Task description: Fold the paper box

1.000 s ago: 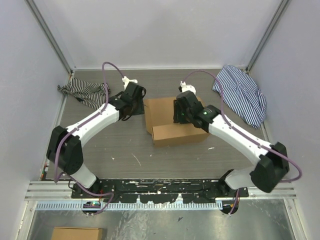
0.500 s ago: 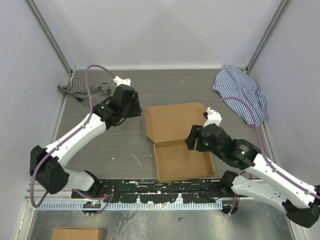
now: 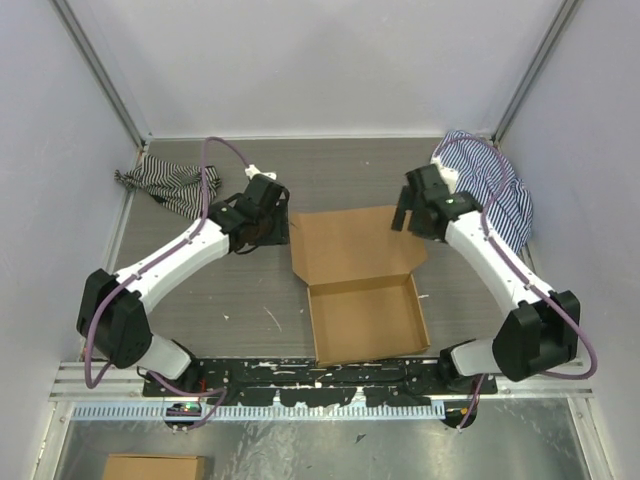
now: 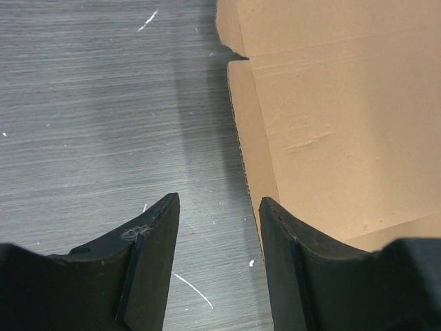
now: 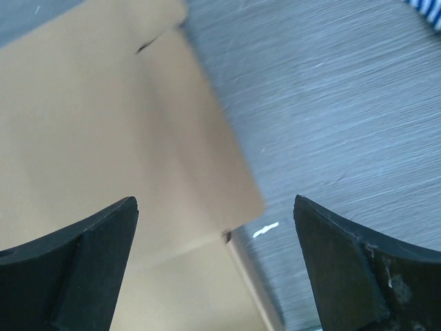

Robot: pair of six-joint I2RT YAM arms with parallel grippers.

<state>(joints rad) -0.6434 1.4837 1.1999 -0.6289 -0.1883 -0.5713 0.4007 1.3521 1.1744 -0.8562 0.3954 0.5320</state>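
- At the far left of the table (image 3: 250, 305), a striped cloth (image 3: 165, 185) lies bunched, well apart from the cardboard.
- Left of centre, the left gripper (image 3: 280, 228) sits just beside the left edge of the lid flap (image 3: 350, 240). Its fingers (image 4: 151, 248) stand apart w/ only bare table btwn them, gripping nothing. In the left wrist view the cardboard edge runs along the inner finger, so the flap lies to this gripper's right.
- At centre is the paper box (image 3: 360, 290), brown cardboard, part formed. The tray (image 3: 365, 320), w/ raised walls, is on the near side; the lid flap lies flat on the far side. The whole piece runs near to far, and the crease (image 3: 355, 281) joining flap & tray runs left to right.
- Right of centre, the right gripper (image 3: 402, 215) hovers at the flap's far right corner. Its fingers (image 5: 83, 262) are spread wide, holding nothing. In the right wrist view the flap's rounded corner shows in the gap below, w/ the rest of the flap off to the left.
- At the far right lies a 2nd striped cloth (image 3: 490, 195), near the right arm but not touching the box.
- Judgement: the next move prob. lifts the flap & swings it toward the near side, over the tray. It turns on the flap lying btwn the two grippers, one at each short end, about equally close.
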